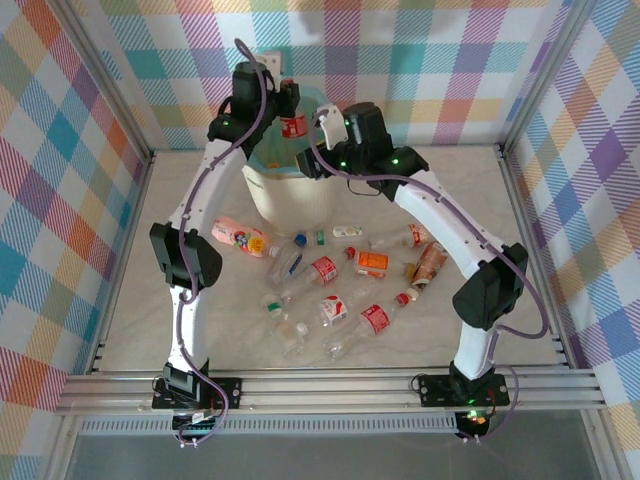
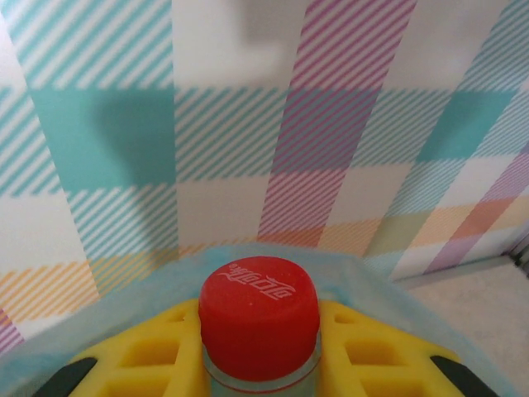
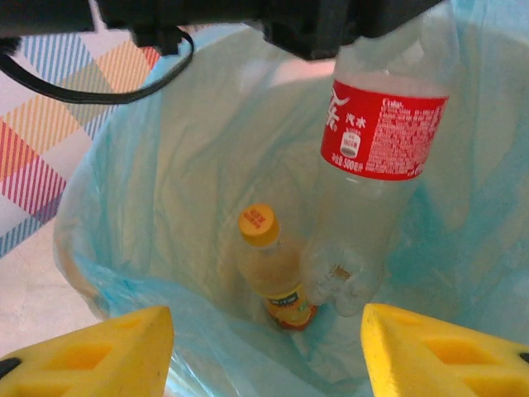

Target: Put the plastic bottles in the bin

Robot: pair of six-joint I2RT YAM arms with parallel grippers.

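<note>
Over the mouth of the bin [image 1: 262, 190], the left gripper [image 1: 283, 98] was clenched on a red-capped bottle [image 1: 292, 122]. The bottle hung upright, cap uppermost. In the left wrist view the yellow fingers [image 2: 140, 356] pressed in on either side of the bottle's neck, just under the cap, with the checked wall [image 2: 248, 124] behind. From the right wrist camera, the clear body and red label of that bottle reached down inside the teal bag [image 3: 124, 190] lining the bin. An orange-capped bottle [image 3: 269, 265] stood tilted at the bottom of the bag, just beside the held bottle's base; whether the two touched could not be told. The right gripper [image 3: 273, 364] hovered above the bin's rim, its jaws released and set wide apart with nothing between them. More bottles [image 1: 325, 270], clear with red, blue and green caps, lay scattered on the table [image 1: 140, 320] in front of the bin, between the two arms.
</note>
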